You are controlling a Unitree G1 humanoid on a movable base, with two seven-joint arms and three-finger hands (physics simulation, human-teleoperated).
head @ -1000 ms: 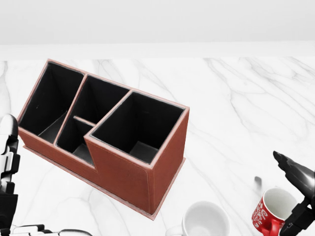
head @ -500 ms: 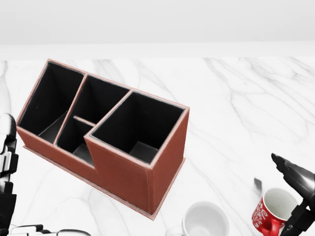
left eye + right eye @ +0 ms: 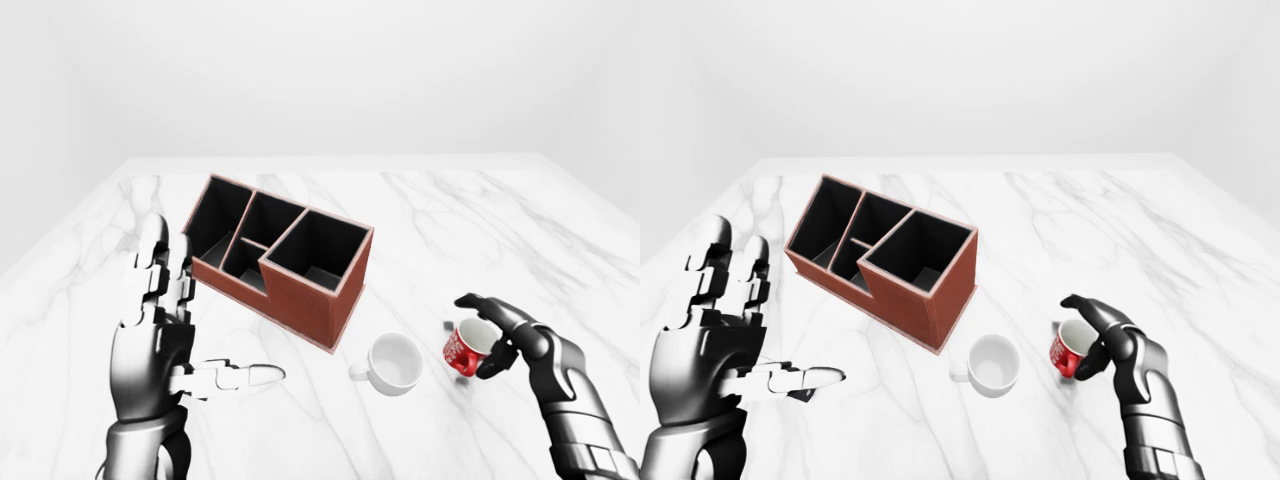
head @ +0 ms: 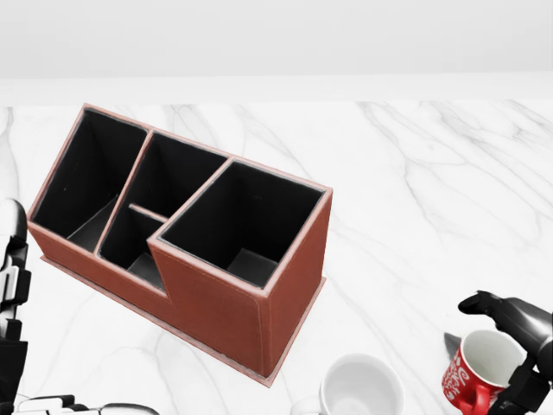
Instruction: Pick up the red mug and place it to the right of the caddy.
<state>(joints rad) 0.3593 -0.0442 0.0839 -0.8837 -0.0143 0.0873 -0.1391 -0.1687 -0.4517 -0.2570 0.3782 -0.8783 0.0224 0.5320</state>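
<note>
Left hand raised, fingers spread; right hand curled.

I see a white marble tabletop with grey veining filling most of my eye views, its far edge straight. Beyond it stand plain pale grey walls, evenly and softly lit.

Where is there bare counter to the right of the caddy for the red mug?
Bare marble runs from the caddy rightward to the counter edge, above the red mug in the right hand. It is crowded lower down, around the white mug.
</note>
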